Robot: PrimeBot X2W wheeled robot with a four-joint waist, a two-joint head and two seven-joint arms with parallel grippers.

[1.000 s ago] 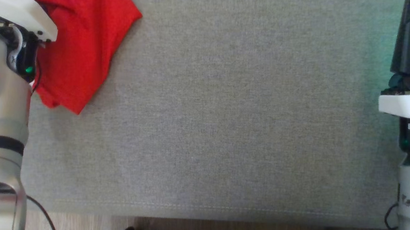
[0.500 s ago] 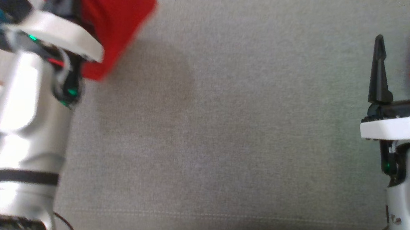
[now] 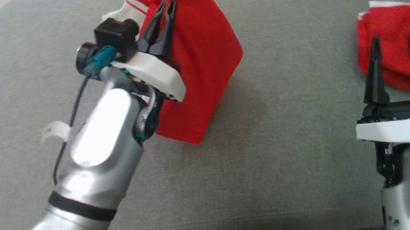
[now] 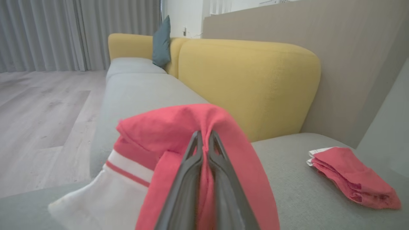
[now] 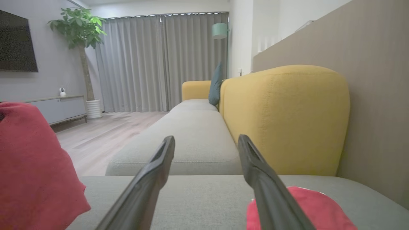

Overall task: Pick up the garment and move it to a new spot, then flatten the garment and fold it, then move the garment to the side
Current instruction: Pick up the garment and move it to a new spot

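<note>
The garment [image 3: 206, 76] is red with a white, red-striped band, and it hangs in folds above the grey sofa seat [image 3: 297, 141]. My left gripper [image 3: 169, 3] is shut on its top fold. In the left wrist view the two fingers of the left gripper [image 4: 203, 135] are pressed together with the garment [image 4: 179, 121] draped over them. My right gripper [image 3: 394, 38] stands open at the right with nothing between its fingers. In the right wrist view the right gripper [image 5: 206, 138] points along the sofa, and the garment [image 5: 32, 166] hangs at the left.
A second red cloth [image 3: 389, 17] lies folded on the seat just beyond my right fingers, seen also as the red cloth [image 4: 351, 174] and the red cloth [image 5: 306, 204]. A yellow backrest [image 4: 249, 80] runs along the sofa. Wooden floor [image 4: 41, 105] lies beyond the seat's edge.
The head camera has shifted, bringing the second red cloth into view. My left arm has lifted the garment off the seat, still gripped. The right gripper stays open.
</note>
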